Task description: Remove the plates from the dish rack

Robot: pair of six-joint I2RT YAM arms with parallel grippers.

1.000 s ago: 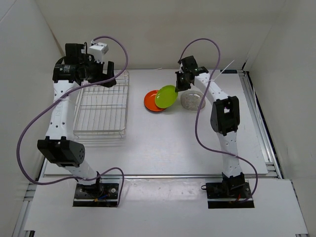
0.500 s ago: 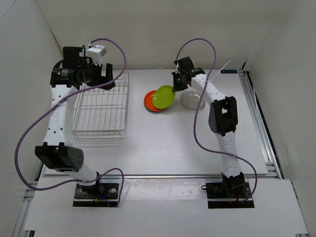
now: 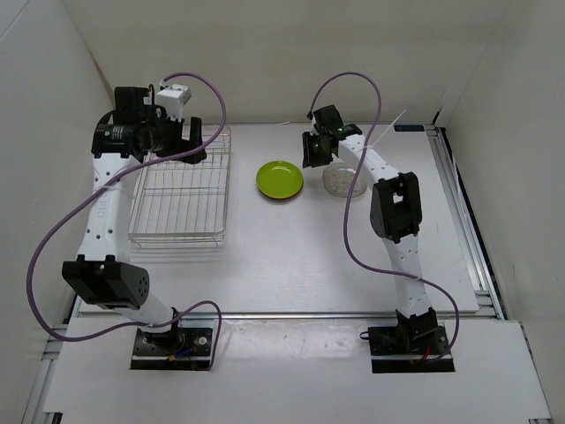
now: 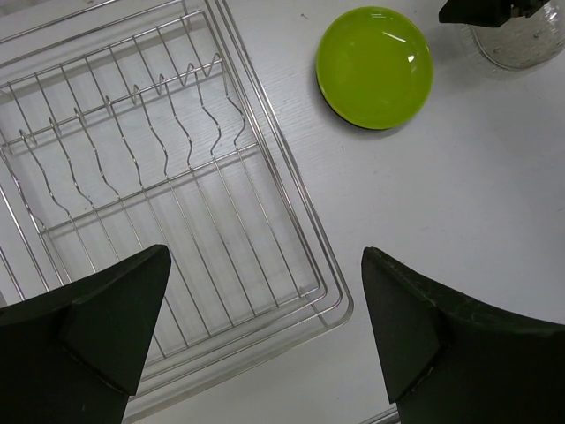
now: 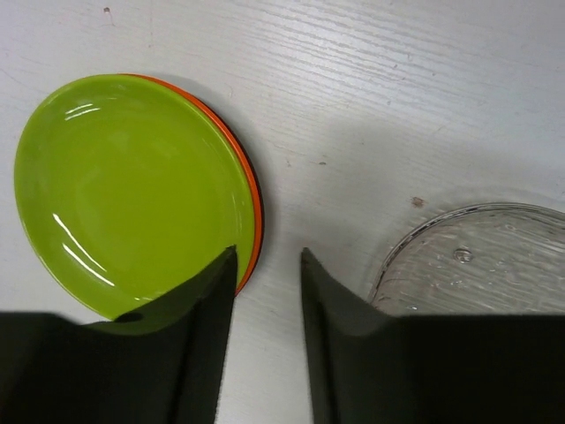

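Since the lime green round plate (image 5: 124, 185) rests on the orange plate (image 5: 253, 212), the right gripper (image 5: 267, 265) hangs released, the left gripper (image 4: 265, 265) likewise over the silver wire dish rack (image 4: 291, 190).

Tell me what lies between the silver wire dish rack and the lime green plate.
Nothing: only bare white table separates the silver wire dish rack and lime green plate, clearest in the left wrist view.

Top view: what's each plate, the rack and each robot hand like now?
dish rack: holds no plates.
lime green plate: flat, on top of the orange plate.
orange plate: underneath, only its rim shows.
clear plate: lying flat, apart from the stack.
left gripper: open, empty, above the rack.
right gripper: open, empty, by the stack's edge.
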